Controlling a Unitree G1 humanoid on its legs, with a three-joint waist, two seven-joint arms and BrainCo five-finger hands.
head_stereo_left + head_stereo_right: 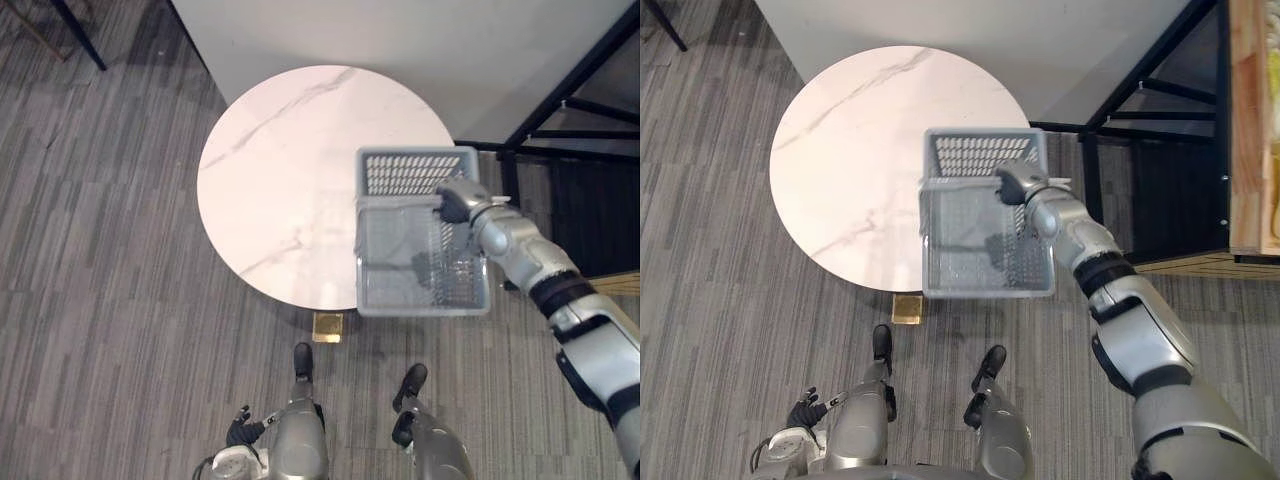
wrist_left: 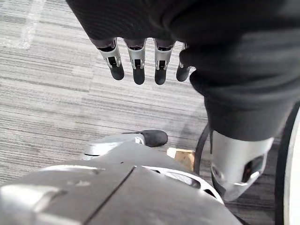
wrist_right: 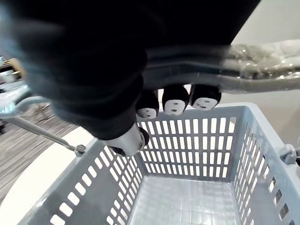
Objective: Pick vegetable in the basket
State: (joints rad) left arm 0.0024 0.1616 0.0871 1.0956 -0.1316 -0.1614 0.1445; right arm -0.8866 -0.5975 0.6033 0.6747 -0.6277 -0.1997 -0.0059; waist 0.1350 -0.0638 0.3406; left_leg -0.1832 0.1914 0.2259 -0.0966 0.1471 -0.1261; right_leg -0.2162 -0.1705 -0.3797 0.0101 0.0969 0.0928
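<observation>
The robot's right hand (image 1: pixel 455 203) is gripping the grey plastic basket (image 1: pixel 410 172) by its handle (image 3: pixel 272 61), the dark-tipped fingers (image 3: pixel 174 99) curling over the bar from above while the thumb is closing in beneath them. The basket is hanging directly under that hand, at about 4 o'clock on the round bench (image 1: pixel 280 170), with its near half jutting out past the bench's rim over the floor (image 1: pixel 100 250); whether its base is touching the top cannot be told. The basket is rectangular, its walls pierced with rows of upright slots, its bottom a fine grid, and thin metal rods are running from the handle down to the rim. The bench top is showing as smooth white stone with faint grey veins. The floor is lying in grey, streaked planks. The left hand (image 1: pixel 240 428) is hanging low at 7 o'clock in the head views, well apart from the basket, its fingers (image 2: pixel 137 65) pointing straight and slightly spread, holding nothing. A black metal frame (image 1: pixel 580 80) is standing at 2 o'clock, beside a pale wall (image 1: pixel 400 40).
</observation>
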